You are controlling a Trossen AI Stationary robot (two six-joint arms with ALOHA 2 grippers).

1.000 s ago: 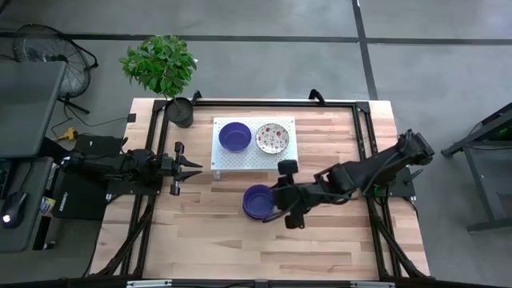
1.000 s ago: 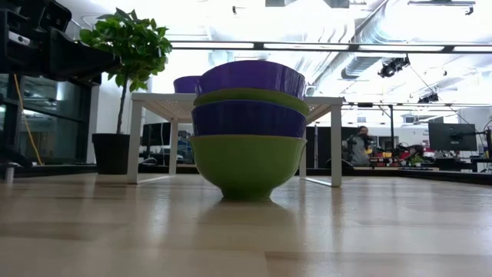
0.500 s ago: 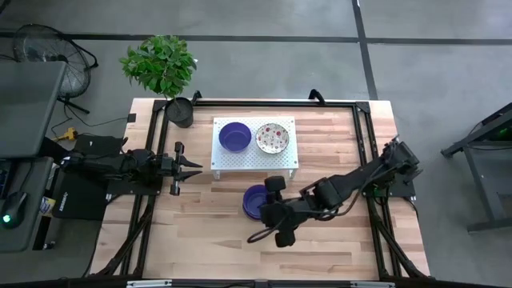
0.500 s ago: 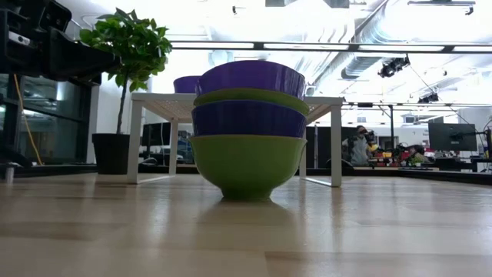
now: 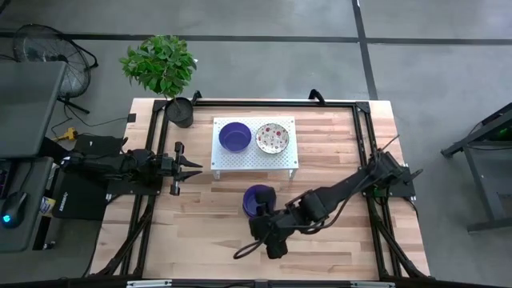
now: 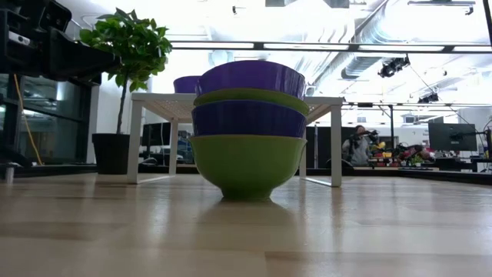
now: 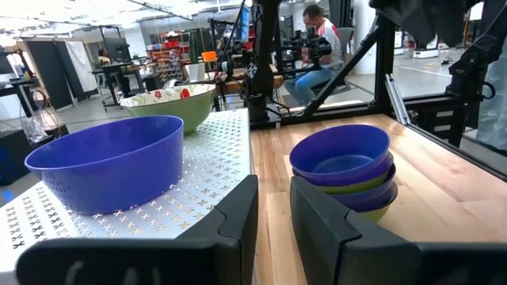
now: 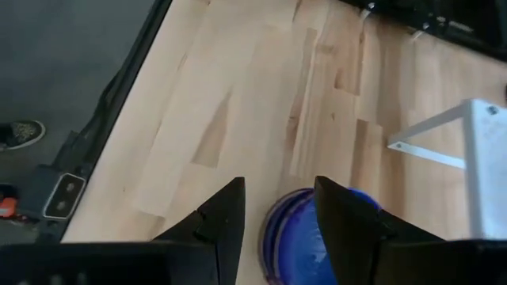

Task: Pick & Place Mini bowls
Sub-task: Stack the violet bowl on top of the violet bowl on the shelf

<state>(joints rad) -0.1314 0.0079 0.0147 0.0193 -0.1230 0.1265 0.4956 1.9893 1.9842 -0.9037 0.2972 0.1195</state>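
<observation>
right tool (image 5: 268, 232) lower centre, open, empty, beside stacked mini bowls (image 5: 258, 200) | left tool (image 5: 178, 168) left-centre, slightly open, empty

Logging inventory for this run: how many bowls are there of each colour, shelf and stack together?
Blue: 3, one on the white shelf at and two in the stack
Green: 2, both in the stack
Cream floral: 1
Total: 6

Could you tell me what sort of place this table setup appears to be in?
Probably a robotics lab or open workshop. Beyond the table the low view shows exposed ceiling ducts and strip lights, with monitors on cluttered desks. A person sits at equipment in the left wrist view.
</observation>
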